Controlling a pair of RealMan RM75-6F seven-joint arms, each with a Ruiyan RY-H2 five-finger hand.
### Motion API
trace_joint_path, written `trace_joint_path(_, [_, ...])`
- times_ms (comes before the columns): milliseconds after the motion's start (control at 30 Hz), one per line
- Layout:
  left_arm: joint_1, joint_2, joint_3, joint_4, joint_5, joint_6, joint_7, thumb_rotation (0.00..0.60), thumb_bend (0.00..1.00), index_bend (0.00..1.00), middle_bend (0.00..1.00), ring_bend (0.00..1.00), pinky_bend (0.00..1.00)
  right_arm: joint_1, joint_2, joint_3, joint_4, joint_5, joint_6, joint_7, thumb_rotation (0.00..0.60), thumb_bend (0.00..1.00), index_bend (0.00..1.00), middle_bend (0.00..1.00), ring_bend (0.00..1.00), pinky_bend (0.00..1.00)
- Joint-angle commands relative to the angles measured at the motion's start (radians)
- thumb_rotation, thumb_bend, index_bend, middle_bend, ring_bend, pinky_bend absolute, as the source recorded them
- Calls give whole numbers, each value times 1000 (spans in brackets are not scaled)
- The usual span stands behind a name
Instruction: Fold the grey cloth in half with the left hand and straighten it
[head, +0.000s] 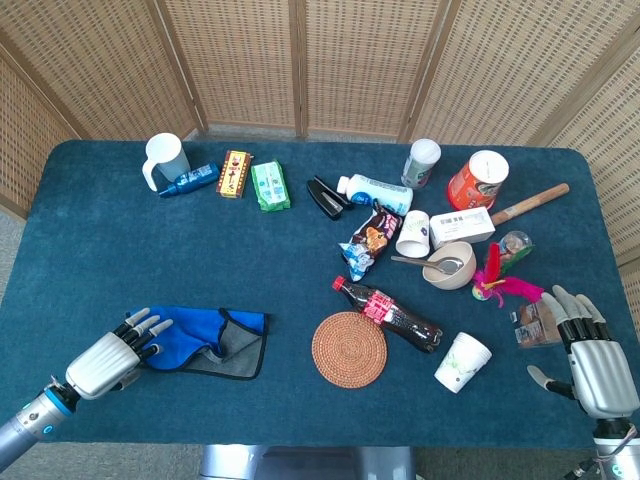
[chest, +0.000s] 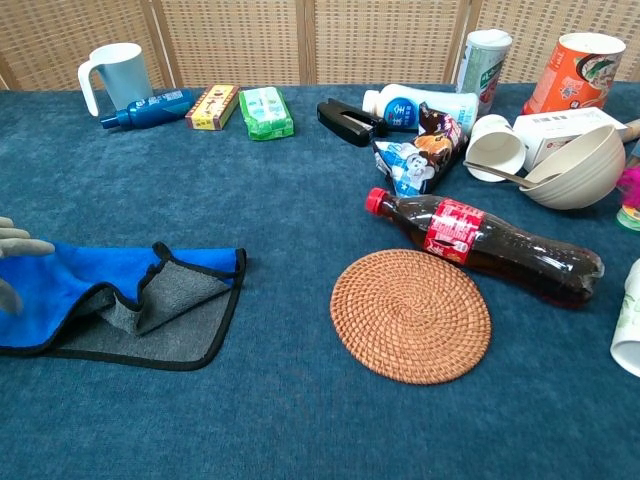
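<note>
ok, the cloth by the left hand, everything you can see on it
The cloth is two-sided: bright blue on one face, grey on the other, with a black hemmed edge. It looks like soft towel fabric. It lies on the blue table near the front left, folded over roughly, blue layer on top, a grey corner flap turned back and rumpled, not flat. The left hand has its spread fingers at the cloth's left end; nothing else touches it.
</note>
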Motion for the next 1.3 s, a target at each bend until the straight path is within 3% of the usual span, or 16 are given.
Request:
trace_joint_path(33, [0, -10, -1, 5, 4, 3, 7, 600, 387, 343, 0, 0, 65, 0, 1, 0, 0, 0, 0, 1, 600, 98, 2, 0, 0, 123])
trace_joint_path(733, [2, -60, -11, 28, 6, 7, 51, 600, 393, 524, 0, 0, 78, -1, 4, -3, -3, -4, 2, 8, 600, 99, 1, 0, 0, 122])
trace_joint_path(1067, [5, -63, -19, 30, -6, 9, 66, 600, 494, 592, 0, 0, 88, -2, 7, -6, -5, -9, 2, 14, 600, 98, 1, 0, 0, 123])
trace_joint_path(1300, [3, -71, -26, 31, -12, 1, 92, 600, 505, 610, 0, 0, 91, -1, 8, -6, -5, -8, 0, 15, 600, 96, 1, 0, 0, 123])
